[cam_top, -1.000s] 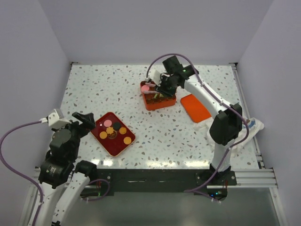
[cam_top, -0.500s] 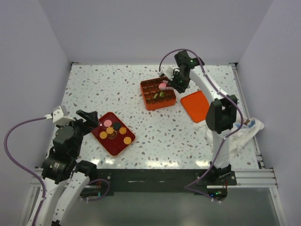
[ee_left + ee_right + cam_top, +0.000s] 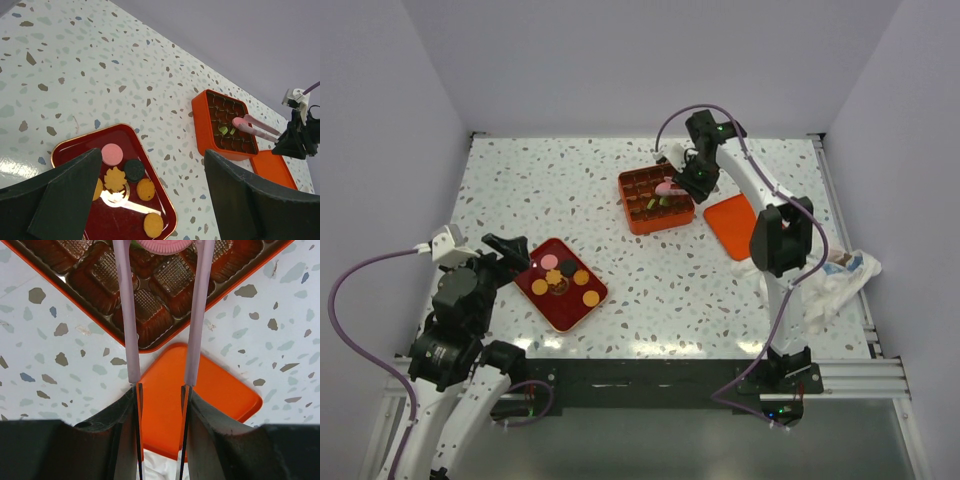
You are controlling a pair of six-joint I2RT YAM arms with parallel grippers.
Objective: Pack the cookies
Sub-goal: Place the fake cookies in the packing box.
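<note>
Pink cookie [image 3: 159,244] in tongs [image 3: 199,310], inside box [image 3: 665,223] rim

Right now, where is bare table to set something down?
Free: far left corner; the stretch between red tray and orange box. Crowded: around that box, where the right claw holds a pink cookie, and the orange lid.

table [image 3: 570,190]: speckled, smooth | red tray [image 3: 563,312]: glossy | orange box [image 3: 660,224]: plastic, ribbed insert

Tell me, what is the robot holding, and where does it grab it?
The right gripper holds tongs by their back ends, and the tongs' tips pinch a pink cookie by its edges. The left gripper holds nothing.
</note>
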